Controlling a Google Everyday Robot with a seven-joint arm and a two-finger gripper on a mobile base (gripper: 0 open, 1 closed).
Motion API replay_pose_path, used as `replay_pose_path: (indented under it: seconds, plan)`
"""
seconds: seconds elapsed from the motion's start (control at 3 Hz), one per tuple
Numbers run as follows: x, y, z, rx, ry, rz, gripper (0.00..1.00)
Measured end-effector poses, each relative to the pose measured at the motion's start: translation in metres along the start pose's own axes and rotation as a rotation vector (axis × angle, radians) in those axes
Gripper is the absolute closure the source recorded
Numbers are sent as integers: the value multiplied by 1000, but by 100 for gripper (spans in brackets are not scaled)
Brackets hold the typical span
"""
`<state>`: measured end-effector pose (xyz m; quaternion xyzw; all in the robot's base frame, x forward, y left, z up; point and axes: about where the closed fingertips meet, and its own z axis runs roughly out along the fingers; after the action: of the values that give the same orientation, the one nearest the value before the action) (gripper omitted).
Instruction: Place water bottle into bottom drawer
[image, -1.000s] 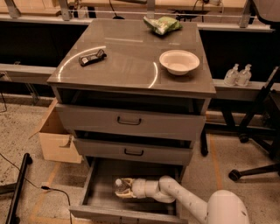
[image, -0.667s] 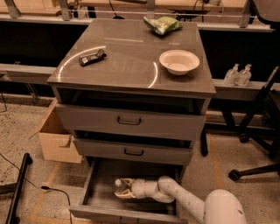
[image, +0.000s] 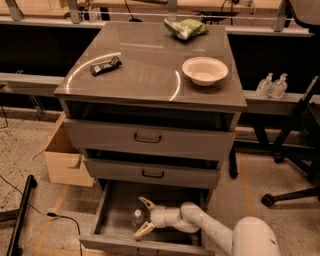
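Inside the pulled-out bottom drawer (image: 116, 216), the water bottle (image: 137, 218) sits on the grey floor between the spread fingers of the end effector (image: 143, 216), which is open around it. Above, the desk (image: 145, 67) carries a white bowl (image: 205, 70). A cardboard box (image: 62, 156) stands open at the left.

Legible text, brands, numbers, signs: none.
- Water bottle (image: 136, 215), in the bottom drawer (image: 114, 214) at 6 o'clock: no wording can be made out.
- Green packet (image: 186, 27), 12 o'clock on the tabletop (image: 150, 65): print unreadable.
- Dark flat object (image: 105, 65), 10 o'clock on the tabletop: no legible marking.
- Two pump bottles (image: 272, 86), 3 o'clock on a ledge: labels unreadable.
- Cardboard box (image: 62, 160), 8 o'clock on the floor: no legible print.
- Gripper (image: 139, 217), inside the bottom drawer, fingers spread either side of the water bottle: no legible marking.
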<state>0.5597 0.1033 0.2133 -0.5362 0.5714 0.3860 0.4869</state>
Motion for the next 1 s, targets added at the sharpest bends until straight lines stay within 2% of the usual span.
replay_pose_path:
  seconds: [0.33,0.67,1.0]
  plan:
    - [0,2,-2,1,4,2,0]
    - [-5,2,-18,47,19,29,18]
    - [-17,-2,-57,135,63,66,42]
